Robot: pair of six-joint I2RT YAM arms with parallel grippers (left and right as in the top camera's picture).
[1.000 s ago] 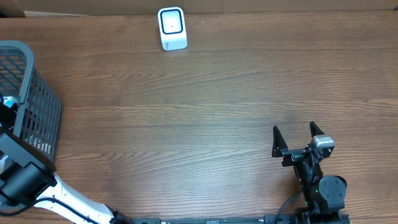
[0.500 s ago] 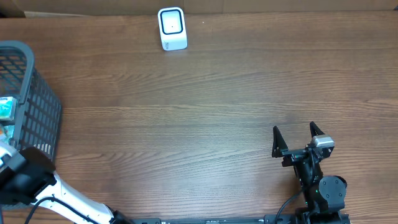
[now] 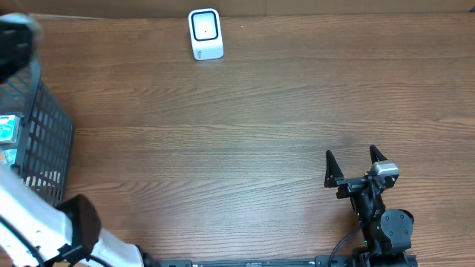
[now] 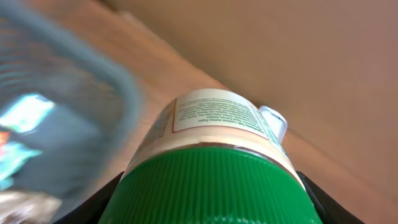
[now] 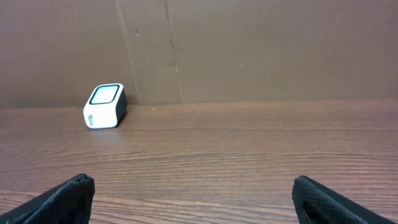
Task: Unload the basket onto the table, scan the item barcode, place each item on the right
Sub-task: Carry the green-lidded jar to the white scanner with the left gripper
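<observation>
Green-capped, the one bottle point(image 4: 214, 134) sits clamped in our left pincer point(image 4: 208, 208), near the rim of the one basket point(image 3: 44, 133), which holds a blurred teal packet point(image 3: 7, 129). The bottle half hides the one white scanner point(image 3: 205, 33), which stands at the table's point(image 3: 245, 126) far edge. Our right pincer point(image 3: 355, 165) gapes wide, empty.

L hand point(image 3: 13, 46), gripping green-cap jar point(image 4: 211, 155), has swung up out of basket point(image 3: 48, 141).
</observation>
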